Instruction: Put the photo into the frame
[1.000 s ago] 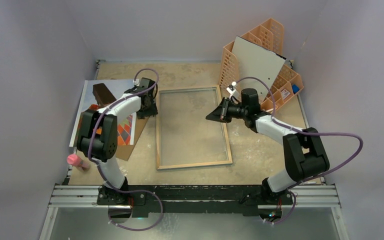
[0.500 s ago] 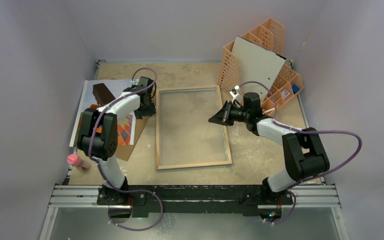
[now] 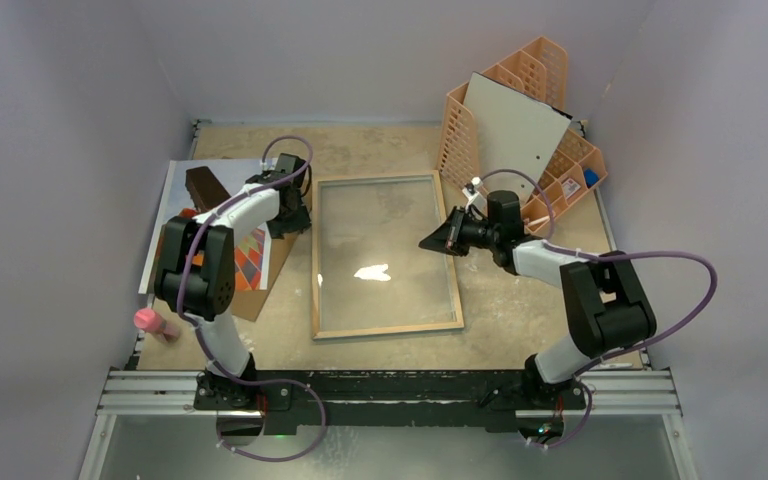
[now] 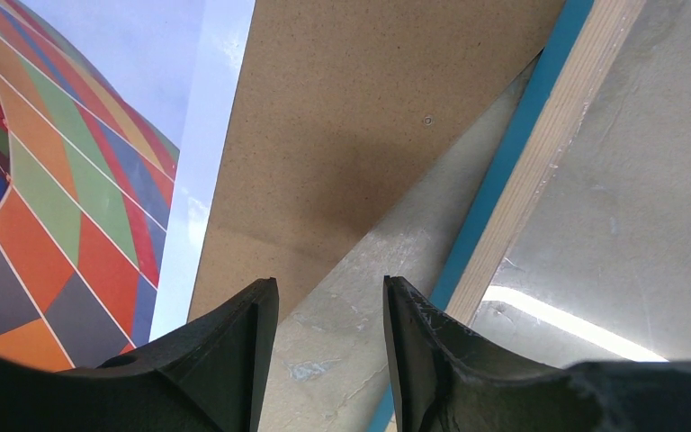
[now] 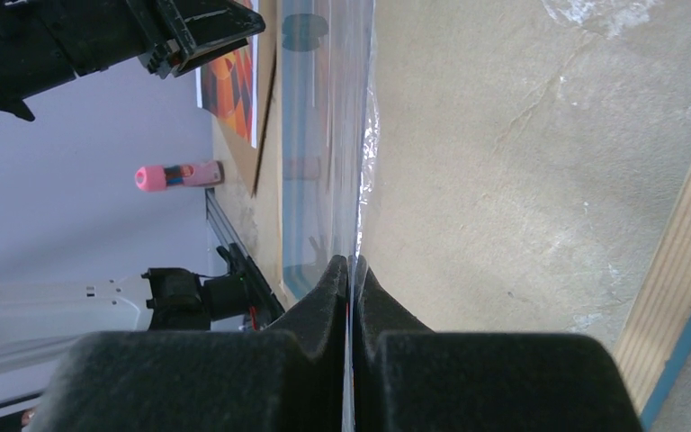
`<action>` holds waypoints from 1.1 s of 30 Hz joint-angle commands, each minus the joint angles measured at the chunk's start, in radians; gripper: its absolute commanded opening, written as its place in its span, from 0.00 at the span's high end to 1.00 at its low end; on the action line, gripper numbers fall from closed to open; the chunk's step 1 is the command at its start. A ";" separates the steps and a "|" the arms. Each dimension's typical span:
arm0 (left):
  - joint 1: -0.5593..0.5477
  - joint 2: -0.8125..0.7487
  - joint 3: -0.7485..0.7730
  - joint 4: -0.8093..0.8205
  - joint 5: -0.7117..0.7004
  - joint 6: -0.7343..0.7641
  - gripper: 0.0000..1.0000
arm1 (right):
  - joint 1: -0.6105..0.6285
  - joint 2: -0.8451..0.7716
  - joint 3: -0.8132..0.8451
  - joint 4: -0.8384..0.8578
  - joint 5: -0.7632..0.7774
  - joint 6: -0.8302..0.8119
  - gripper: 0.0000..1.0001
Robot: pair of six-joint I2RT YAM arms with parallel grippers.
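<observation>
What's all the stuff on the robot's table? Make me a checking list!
Surface: tan table, scuffed, with white smears.
Job's things: frame lies flat, wood side up; photo lies at the left, overlapping a brown board.
Clutter: orange organiser with a white board leaning in it; pink tube; dark block on the photo.
Grippers: left tool open and empty, between brown board and frame; right tool shut on the edge of the clear pane.
Cables: purple cables loop off both arms; no snag seen.
Surroundings: plain pale walls; metal rail at the near edge.
</observation>
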 commanded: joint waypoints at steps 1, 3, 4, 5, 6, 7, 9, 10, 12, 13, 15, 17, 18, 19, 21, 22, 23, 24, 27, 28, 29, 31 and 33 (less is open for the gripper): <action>0.008 0.013 0.044 -0.001 -0.008 -0.013 0.51 | -0.007 0.015 -0.014 0.048 0.018 0.006 1.00; 0.008 0.016 0.045 -0.004 -0.008 -0.015 0.51 | -0.010 0.019 -0.018 0.045 0.027 0.007 1.00; 0.008 0.017 0.045 -0.005 -0.007 -0.016 0.51 | -0.012 0.021 -0.021 0.046 0.032 0.007 1.00; 0.008 0.018 0.044 -0.004 -0.005 -0.017 0.51 | -0.012 0.021 -0.024 0.046 0.035 0.007 1.00; 0.008 0.018 0.043 -0.004 -0.004 -0.018 0.51 | -0.014 0.022 -0.025 0.045 0.040 0.005 1.00; 0.008 0.019 0.044 -0.002 -0.002 -0.018 0.51 | -0.016 0.023 -0.025 0.039 0.044 0.001 1.00; 0.008 0.019 0.045 -0.002 0.001 -0.019 0.51 | -0.021 0.024 -0.029 0.033 0.053 -0.002 1.00; 0.008 0.020 0.045 -0.002 0.002 -0.019 0.51 | -0.024 0.027 -0.030 0.026 0.057 -0.004 1.00; 0.008 0.021 0.046 -0.001 0.002 -0.019 0.51 | -0.025 0.032 -0.029 0.011 0.064 -0.014 1.00; 0.008 0.021 0.047 -0.002 0.002 -0.019 0.51 | -0.025 0.035 -0.032 0.015 0.060 -0.018 1.00; 0.008 0.024 0.049 -0.003 0.005 -0.019 0.51 | -0.025 0.050 -0.031 0.021 0.056 -0.027 1.00; 0.008 0.026 0.049 -0.002 0.009 -0.019 0.51 | -0.025 0.071 -0.028 0.040 0.041 -0.032 1.00; 0.008 0.027 0.048 0.000 0.012 -0.019 0.51 | -0.024 0.080 -0.026 0.055 0.026 -0.033 1.00; 0.008 0.029 0.048 0.001 0.016 -0.019 0.51 | -0.025 0.087 -0.025 0.072 0.004 -0.029 1.00; 0.008 0.029 0.048 0.005 0.024 -0.018 0.51 | -0.025 0.082 -0.028 0.108 -0.031 -0.027 1.00; 0.008 0.028 0.046 0.007 0.030 -0.017 0.51 | -0.025 0.070 -0.030 0.124 -0.046 -0.025 1.00; 0.008 0.027 0.045 0.011 0.035 -0.016 0.51 | -0.025 0.056 -0.036 0.147 -0.063 -0.021 1.00; 0.008 0.027 0.043 0.016 0.044 -0.014 0.51 | -0.025 0.040 -0.040 0.168 -0.083 -0.021 1.00; 0.008 0.029 0.037 0.028 0.068 -0.012 0.51 | -0.025 -0.002 -0.061 0.244 -0.123 -0.014 1.00; 0.008 0.029 0.036 0.032 0.073 -0.013 0.51 | -0.025 -0.014 -0.069 0.269 -0.132 -0.010 1.00; 0.008 0.031 0.036 0.035 0.076 -0.014 0.51 | -0.025 -0.024 -0.078 0.290 -0.141 -0.005 1.00; 0.008 0.034 0.036 0.038 0.081 -0.016 0.51 | -0.025 -0.036 -0.092 0.327 -0.155 0.006 1.00; 0.008 0.037 0.036 0.038 0.082 -0.016 0.51 | -0.025 -0.038 -0.104 0.349 -0.163 0.019 1.00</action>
